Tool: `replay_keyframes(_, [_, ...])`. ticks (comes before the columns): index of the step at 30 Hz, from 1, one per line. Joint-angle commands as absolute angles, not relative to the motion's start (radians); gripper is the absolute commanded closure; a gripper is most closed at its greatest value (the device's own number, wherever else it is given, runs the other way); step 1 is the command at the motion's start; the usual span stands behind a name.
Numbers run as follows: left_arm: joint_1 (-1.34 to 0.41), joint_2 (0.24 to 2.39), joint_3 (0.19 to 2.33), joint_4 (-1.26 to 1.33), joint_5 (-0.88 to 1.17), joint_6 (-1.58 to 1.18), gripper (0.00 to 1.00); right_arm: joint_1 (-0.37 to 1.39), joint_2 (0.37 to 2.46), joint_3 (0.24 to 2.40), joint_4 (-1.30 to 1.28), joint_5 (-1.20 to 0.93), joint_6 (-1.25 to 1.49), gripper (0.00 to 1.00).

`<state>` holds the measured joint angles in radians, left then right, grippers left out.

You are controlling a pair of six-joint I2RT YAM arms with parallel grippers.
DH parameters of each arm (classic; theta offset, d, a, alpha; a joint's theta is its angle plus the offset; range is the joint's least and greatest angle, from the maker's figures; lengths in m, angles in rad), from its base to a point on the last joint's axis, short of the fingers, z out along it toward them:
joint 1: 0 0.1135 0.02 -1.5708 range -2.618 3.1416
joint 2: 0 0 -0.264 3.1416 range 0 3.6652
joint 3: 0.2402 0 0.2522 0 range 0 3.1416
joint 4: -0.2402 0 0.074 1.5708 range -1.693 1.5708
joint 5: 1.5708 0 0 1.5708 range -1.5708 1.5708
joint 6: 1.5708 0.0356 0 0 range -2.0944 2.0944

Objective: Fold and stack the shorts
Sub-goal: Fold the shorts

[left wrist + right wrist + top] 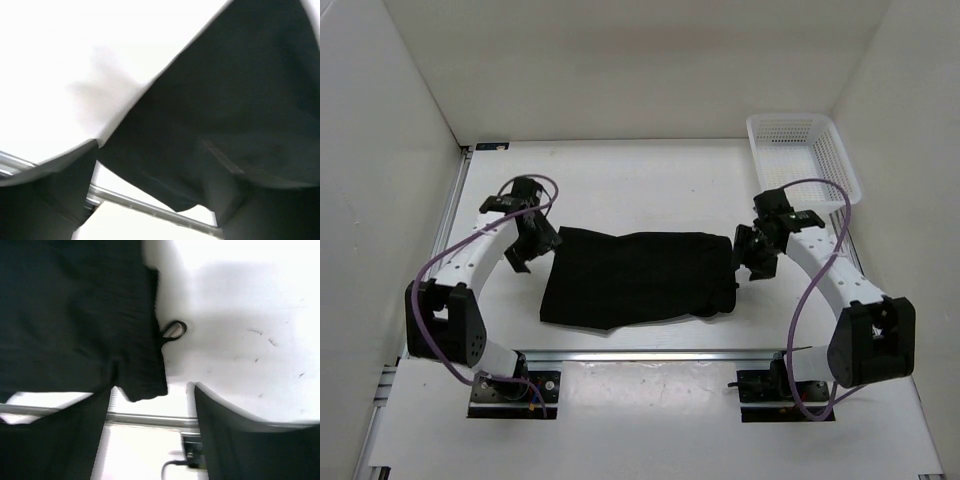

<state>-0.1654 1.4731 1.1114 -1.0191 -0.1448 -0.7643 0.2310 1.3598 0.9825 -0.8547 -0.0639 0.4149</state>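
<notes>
1. The left gripper (536, 246) hangs at the shorts' left edge. Its fingers (45, 200) are spread wide, with black cloth lying between them. The wrist view is blurred, so the cloth may or may not touch a finger.
2. The shorts (640, 278) lie flat on the table (650, 180), between the two arms.
3. The right gripper (750, 260) is at the shorts' right edge, its fingers (250, 450) parted and holding nothing.
4. A white basket (807, 160) stands in the far right corner, apart from the shorts.
</notes>
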Motion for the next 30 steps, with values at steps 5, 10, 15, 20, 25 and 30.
replay_keyframes(5, [-0.255, 1.39, 1.233, -1.021, -0.108, -0.709, 0.74, 0.261, 1.33, 1.103, -0.873, -0.106, 0.437, 0.86])
replay_keyframes(10, [-0.314, 1.534, 1.183, -0.922, -0.051, -0.719, 0.9, 0.298, 1.437, 1.051, -0.722, -0.163, 0.475, 0.98])
replay_keyframes(15, [-0.314, 1.725, 1.233, -0.891, -0.13, -0.692, 0.9, 0.298, 1.612, 0.988, -0.62, -0.117, 0.476, 0.99])
replay_keyframes(20, [-0.314, 1.854, 1.313, -0.891, -0.164, -0.644, 0.9, 0.298, 1.66, 1.005, -0.629, -0.086, 0.431, 0.99])
replay_keyframes(25, [-0.314, 1.876, 1.429, -0.934, -0.196, -0.608, 0.9, 0.298, 1.504, 1.141, -0.77, 0.009, 0.399, 0.52])
replay_keyframes(30, [-0.314, 1.784, 1.511, -1.008, -0.219, -0.607, 0.75, 0.288, 1.387, 1.149, -0.85, 0.04, 0.377, 0.04])
